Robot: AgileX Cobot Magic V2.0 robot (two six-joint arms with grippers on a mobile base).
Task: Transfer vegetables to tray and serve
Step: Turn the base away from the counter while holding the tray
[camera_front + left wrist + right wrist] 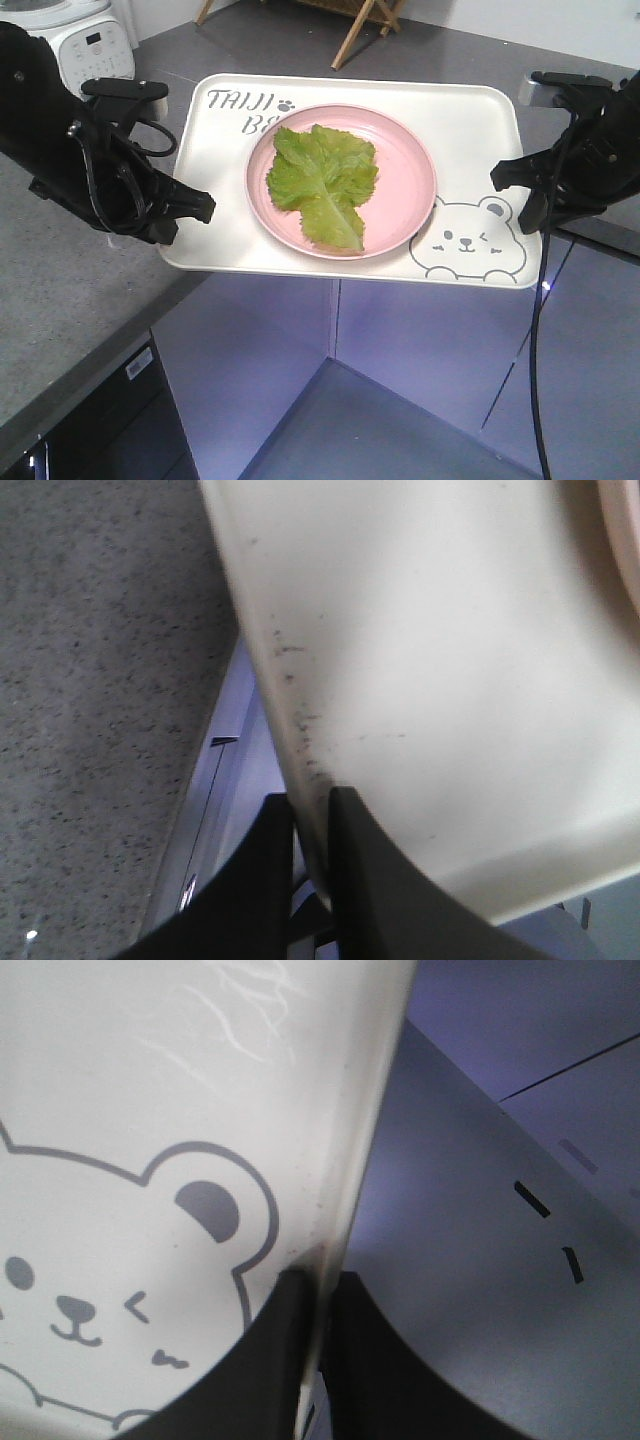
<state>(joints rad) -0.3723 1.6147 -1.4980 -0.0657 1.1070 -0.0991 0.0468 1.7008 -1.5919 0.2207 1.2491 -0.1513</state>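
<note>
The tray (470, 130) is clamped at its side rims by the left gripper (203, 206) and right gripper (502, 178), partly beyond the bench (60, 290) edge. The lettuce leaf (322, 180) is laid on the pink plate (412, 170) at the tray's middle.

The pink plate (405, 170) hid the lettering (240, 100) on the tray (470, 120) past "BE". Beyond the tray's far left corner, a white appliance (90, 45) was cut off by the picture's edge. The wrist views blurred the tray's rim.
</note>
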